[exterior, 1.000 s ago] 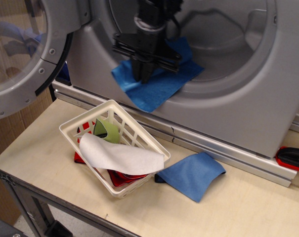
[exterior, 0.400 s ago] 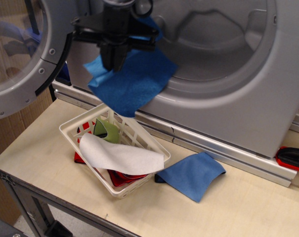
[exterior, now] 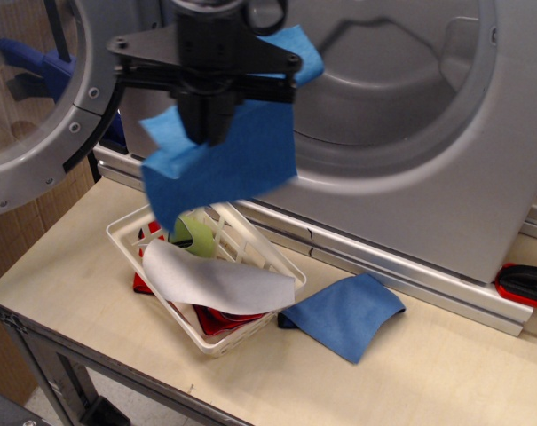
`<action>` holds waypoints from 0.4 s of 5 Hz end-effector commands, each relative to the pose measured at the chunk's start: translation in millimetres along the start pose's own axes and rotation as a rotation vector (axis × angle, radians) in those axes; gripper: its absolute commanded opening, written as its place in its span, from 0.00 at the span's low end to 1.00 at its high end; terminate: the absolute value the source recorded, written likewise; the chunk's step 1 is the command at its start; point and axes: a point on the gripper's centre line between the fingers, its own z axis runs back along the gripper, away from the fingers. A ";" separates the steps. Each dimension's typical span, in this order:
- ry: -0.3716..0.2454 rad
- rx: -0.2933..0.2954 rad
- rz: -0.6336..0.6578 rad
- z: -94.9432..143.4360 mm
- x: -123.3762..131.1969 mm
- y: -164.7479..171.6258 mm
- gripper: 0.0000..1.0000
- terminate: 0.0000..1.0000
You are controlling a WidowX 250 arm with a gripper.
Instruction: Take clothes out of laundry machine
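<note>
The arm enters at the top of the frame, left of centre, and only its lower end shows. It is black all over, matt, with a slight sheen on the upper body. The tool (exterior: 206, 133) is a dark, narrow block that tapers downward; its tips are too dark to separate. Above it a thin black crossbar spreads wide to both sides, its ends angled like flat wings, with a small round spot near the left end. At the top edge a rounded, lighter grey collar caps the body, and beside it, to the right, a dark ring or loop, perhaps a cable, curls out of the frame.
</note>
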 end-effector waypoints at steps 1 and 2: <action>0.074 0.050 0.128 3.8 -10.6 13.0 0.00 0.00; 0.135 0.002 0.088 -22.0 -16.0 8.1 0.00 0.00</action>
